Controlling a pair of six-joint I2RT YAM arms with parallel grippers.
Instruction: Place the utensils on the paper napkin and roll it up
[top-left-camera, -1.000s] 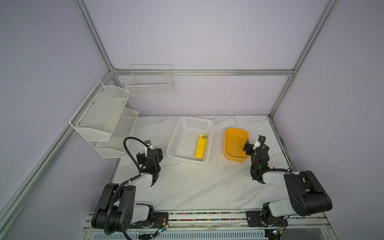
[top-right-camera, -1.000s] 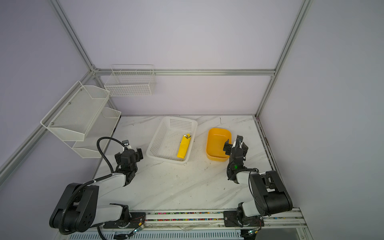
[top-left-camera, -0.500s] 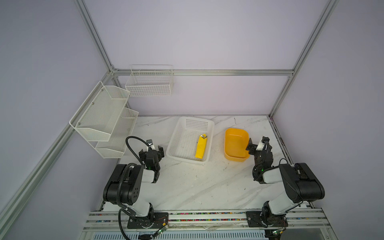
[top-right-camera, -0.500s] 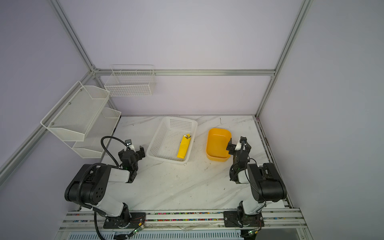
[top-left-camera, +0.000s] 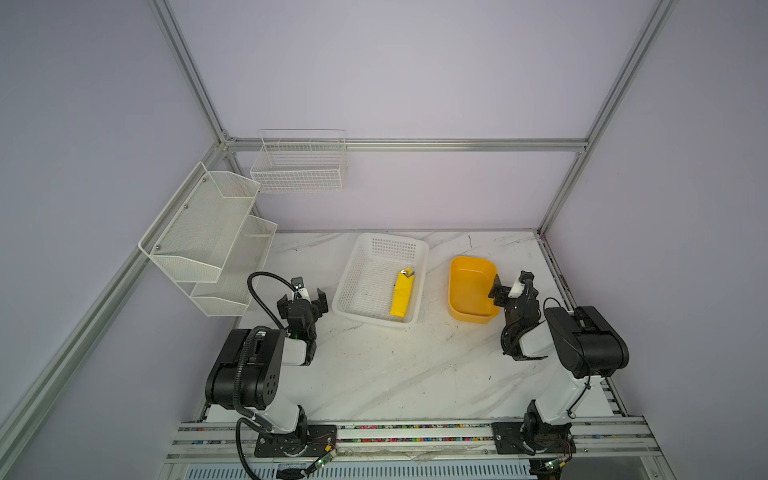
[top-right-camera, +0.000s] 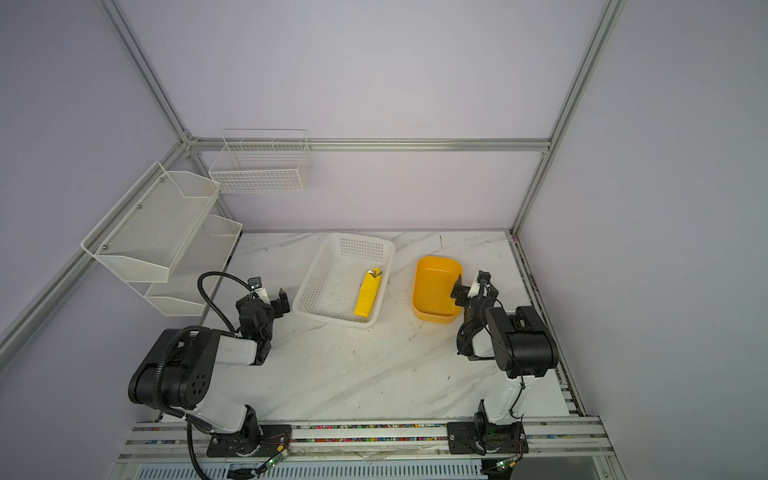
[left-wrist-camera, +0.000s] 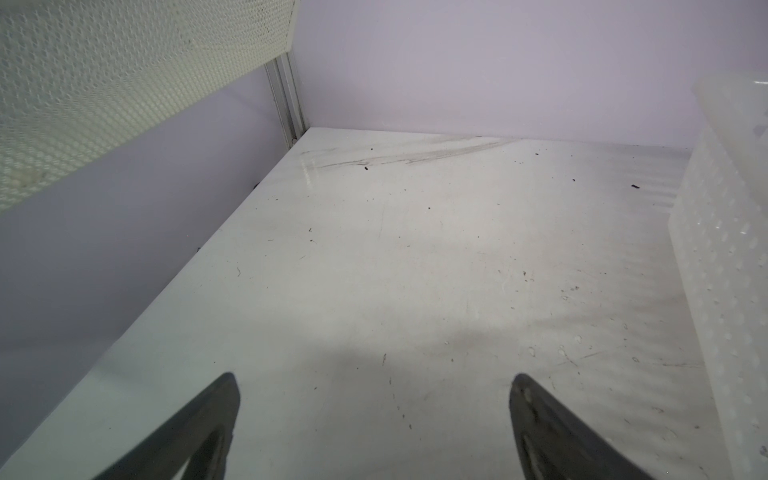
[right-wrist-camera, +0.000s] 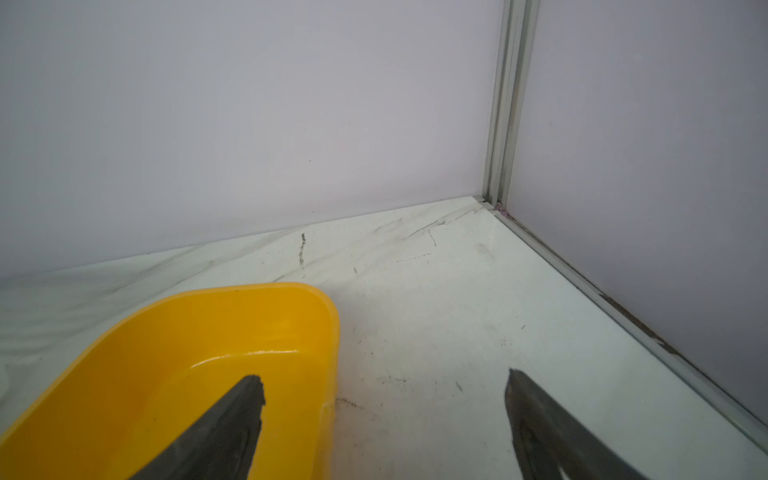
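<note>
Only the two top views show you the paper napkin (top-left-camera: 402, 293), a rolled strip in the white basket (top-left-camera: 376, 245) at centre frame, between your left jaws and right jaws. Both gape wide, empty; one right jaw overhangs the orange tub (right-wrist-camera: 208, 324). A grey tip (top-left-camera: 409, 273) at the roll's upper end is too small to identify.

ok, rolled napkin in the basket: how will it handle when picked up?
Napkin looks thin and creased, so it probably crushes when gripped. A utensil tip pokes out its far end, so likely stiff lengthwise and heavy for paper; tilted, it may slide out.
</note>
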